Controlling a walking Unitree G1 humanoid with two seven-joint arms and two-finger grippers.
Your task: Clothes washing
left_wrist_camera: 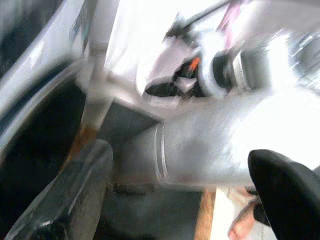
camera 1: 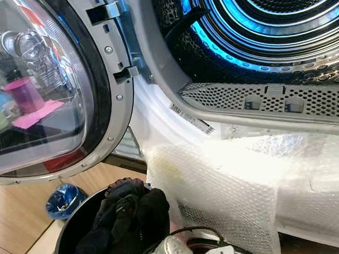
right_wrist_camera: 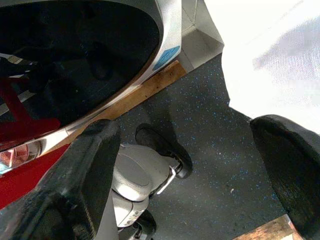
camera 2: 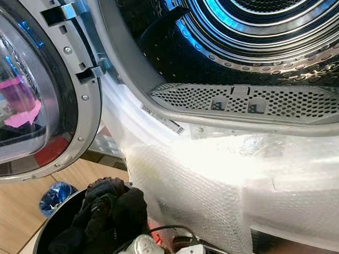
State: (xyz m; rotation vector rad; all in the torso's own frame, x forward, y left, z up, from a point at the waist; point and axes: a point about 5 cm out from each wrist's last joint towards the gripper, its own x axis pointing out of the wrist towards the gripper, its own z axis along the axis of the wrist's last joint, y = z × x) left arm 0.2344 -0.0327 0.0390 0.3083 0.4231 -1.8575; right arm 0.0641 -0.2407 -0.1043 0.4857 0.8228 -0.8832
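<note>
The washer drum [camera 1: 278, 22] gapes empty ahead of me, its door [camera 1: 46, 88] swung open to my left. The dark clothes [camera 1: 126, 219] sit heaped in the basket [camera 1: 69, 231] near my feet, so I judge loading is all left to do. My left hand [left_wrist_camera: 185, 200] and right hand [right_wrist_camera: 195, 175] hang low with fingers spread, holding nothing.

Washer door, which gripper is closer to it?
Right, probably. The right gripper sits close to the washer door, facing its glass and silver rim, jaws open. The left gripper has a blurred view facing a silver arm, so its distance is unclear.
</note>
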